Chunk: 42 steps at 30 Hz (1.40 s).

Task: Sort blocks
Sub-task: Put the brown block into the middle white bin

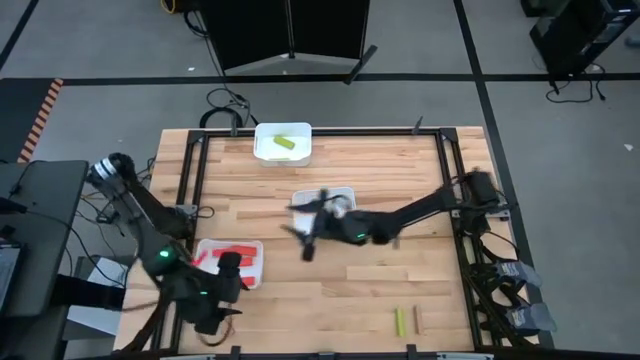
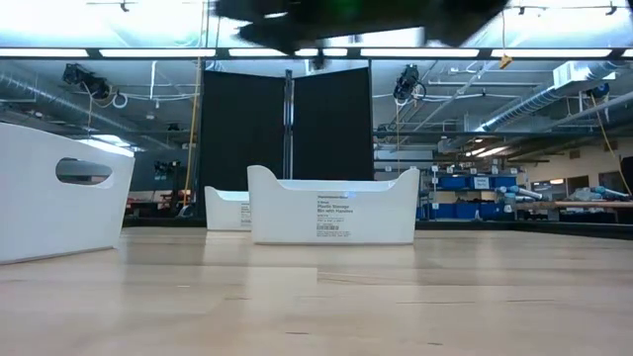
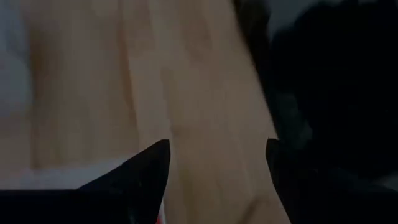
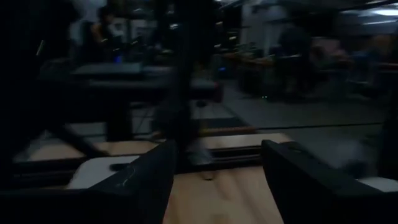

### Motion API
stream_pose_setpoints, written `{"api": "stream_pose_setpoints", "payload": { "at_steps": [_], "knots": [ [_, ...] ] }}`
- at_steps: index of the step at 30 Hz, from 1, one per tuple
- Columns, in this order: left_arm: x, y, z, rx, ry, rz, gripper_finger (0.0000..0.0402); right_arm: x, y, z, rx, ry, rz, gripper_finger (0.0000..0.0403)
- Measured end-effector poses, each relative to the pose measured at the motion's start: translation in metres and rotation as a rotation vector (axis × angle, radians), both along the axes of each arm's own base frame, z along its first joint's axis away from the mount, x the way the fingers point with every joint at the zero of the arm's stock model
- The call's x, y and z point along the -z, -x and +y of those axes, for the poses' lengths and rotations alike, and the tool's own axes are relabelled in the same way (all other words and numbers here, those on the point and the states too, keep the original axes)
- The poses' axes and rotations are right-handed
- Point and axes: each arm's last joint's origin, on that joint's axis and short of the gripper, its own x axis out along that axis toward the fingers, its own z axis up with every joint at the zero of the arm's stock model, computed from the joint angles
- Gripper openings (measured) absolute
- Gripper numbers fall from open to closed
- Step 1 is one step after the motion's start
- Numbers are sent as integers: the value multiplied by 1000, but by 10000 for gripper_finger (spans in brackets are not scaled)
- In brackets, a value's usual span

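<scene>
My right claw (image 1: 308, 240) hovers, seemingly released, beside the white rectangular middle tray (image 1: 345, 193); my left claw (image 1: 228, 265), fingers apart, hangs over red wooden blocks (image 1: 236, 250).

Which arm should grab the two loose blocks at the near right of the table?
Right. The yellow-green block and tan block lie on the right arm's side. The right gripper is open mid-table; the left gripper sits farther off, over the red-block tray.

The table (image 1: 330, 290) is pale planked wood with a smooth sheen; the trays (image 2: 331, 208) look matt white plastic

Blocks (image 1: 400, 320): red, yel-green, tan; scattered.
</scene>
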Motion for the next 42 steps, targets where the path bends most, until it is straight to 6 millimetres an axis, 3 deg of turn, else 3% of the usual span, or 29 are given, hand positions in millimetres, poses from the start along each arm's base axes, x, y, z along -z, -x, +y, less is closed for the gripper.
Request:
{"api": "stream_pose_setpoints", "payload": {
  "at_steps": [7, 13, 19, 23, 27, 33, 42],
  "knots": [
    [41, -13, -11, 8, 39, 389, 272, -19, 78, -3, 91, -6, -11, 238],
    [67, -9, -33, 2, 90, 600, 272, -28, 111, 0, 149, 22, -24, 237],
    [71, -15, -57, 24, 68, 614, 267, -29, 117, 0, 163, 31, -23, 238],
    [82, -24, -71, 89, -70, 580, 257, -26, 116, 0, 164, 39, -12, 236],
    [97, -27, -75, 95, -210, 666, 254, -26, 116, 0, 164, 38, -14, 234],
    [111, -22, -84, 150, -214, 733, 253, -26, 116, 0, 164, 38, -14, 233],
    [123, -16, -87, 158, -222, 668, 253, -26, 116, 0, 164, 31, -17, 230]
  ]
}}
